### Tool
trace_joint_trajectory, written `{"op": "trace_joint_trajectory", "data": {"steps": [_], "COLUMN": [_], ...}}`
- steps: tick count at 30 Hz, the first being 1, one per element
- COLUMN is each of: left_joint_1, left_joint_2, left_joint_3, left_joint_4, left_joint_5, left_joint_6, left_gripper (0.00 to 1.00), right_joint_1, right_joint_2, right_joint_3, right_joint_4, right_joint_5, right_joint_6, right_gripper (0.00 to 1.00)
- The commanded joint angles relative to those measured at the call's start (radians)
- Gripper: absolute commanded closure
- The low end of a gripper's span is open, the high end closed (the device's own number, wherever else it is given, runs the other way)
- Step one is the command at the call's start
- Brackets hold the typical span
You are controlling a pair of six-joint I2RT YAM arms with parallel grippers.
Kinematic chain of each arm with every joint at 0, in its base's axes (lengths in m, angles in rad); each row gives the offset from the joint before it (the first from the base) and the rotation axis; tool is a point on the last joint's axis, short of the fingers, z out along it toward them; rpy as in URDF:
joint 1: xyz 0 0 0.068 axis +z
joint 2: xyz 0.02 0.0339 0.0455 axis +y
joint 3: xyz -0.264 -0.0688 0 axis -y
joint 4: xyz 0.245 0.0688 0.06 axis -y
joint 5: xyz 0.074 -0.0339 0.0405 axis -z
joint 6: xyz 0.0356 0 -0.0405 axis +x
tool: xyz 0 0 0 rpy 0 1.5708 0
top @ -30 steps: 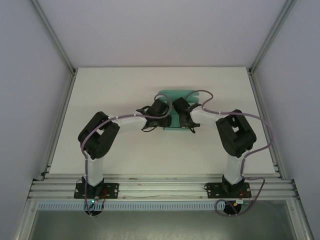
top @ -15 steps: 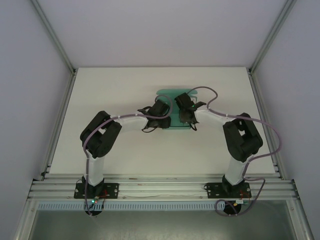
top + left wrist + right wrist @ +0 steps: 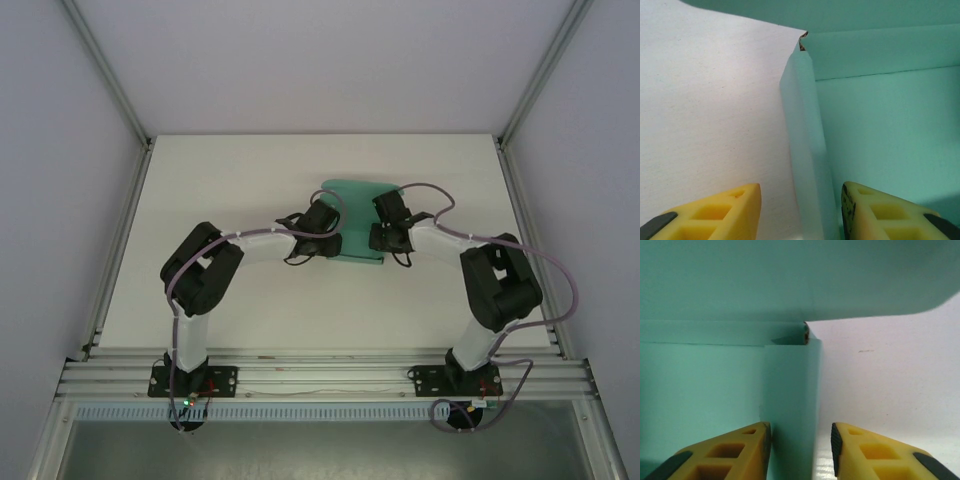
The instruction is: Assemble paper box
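left tool, right tool — straddling paper box

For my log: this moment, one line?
paper box: part-folded | left claw: open, astride left flap | right claw: open, astride right flap

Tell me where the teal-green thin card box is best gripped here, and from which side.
On the teal-green thin card box, probably its upright side flaps, one per arm, approaching from above, at a slant. Each stands as a thin wall above the flat base, so open jaws straddle it, as the left gripper and right gripper do.
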State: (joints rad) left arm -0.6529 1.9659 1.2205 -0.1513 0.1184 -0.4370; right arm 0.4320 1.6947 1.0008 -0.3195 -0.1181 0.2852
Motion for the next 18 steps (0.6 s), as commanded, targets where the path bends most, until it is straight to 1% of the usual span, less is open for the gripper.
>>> {"op": "trace_joint_trajectory", "data": {"steps": [1, 3, 5, 7, 10, 12, 14, 17, 18], "left_joint_1": [-0.004, -0.003, -0.004, -0.003, -0.004, -0.004, -0.004, -0.004, -0.004], "left_joint_2": [0.005, -0.002, -0.002, -0.002, 0.001, 0.002, 0.003, -0.001, -0.003], "left_joint_3": [0.004, 0.005, 0.008, 0.009, 0.012, 0.014, 0.014, 0.014, 0.013], "left_joint_4": [-0.031, -0.03, -0.031, -0.031, -0.034, -0.033, -0.032, -0.034, -0.034], "left_joint_5": [-0.02, -0.027, -0.026, -0.02, -0.019, -0.017, -0.014, -0.014, -0.01], "left_joint_6": [0.014, 0.012, 0.012, 0.014, 0.014, 0.013, 0.012, 0.011, 0.011], "left_gripper": [0.54, 0.54, 0.54, 0.54, 0.54, 0.54, 0.54, 0.54, 0.54], "right_joint_1": [-0.004, -0.006, -0.004, -0.004, -0.003, -0.001, 0.007, 0.018, 0.021], "right_joint_2": [-0.014, 0.016, 0.039, 0.055, 0.075, 0.093, 0.106, 0.123, 0.13], "right_joint_3": [0.012, 0.031, 0.033, 0.032, 0.032, 0.043, 0.054, 0.074, 0.082], "right_joint_4": [0.007, -0.043, -0.056, -0.061, -0.077, -0.097, -0.113, -0.146, -0.158], "right_joint_5": [-0.031, -0.022, -0.03, -0.035, -0.019, 0.005, 0.04, 0.098, 0.112], "right_joint_6": [-0.032, -0.039, -0.035, -0.028, -0.025, -0.023, -0.023, -0.024, -0.028], "right_gripper": [0.69, 0.7, 0.71, 0.73, 0.73, 0.75, 0.86, 0.95, 1.0]}}
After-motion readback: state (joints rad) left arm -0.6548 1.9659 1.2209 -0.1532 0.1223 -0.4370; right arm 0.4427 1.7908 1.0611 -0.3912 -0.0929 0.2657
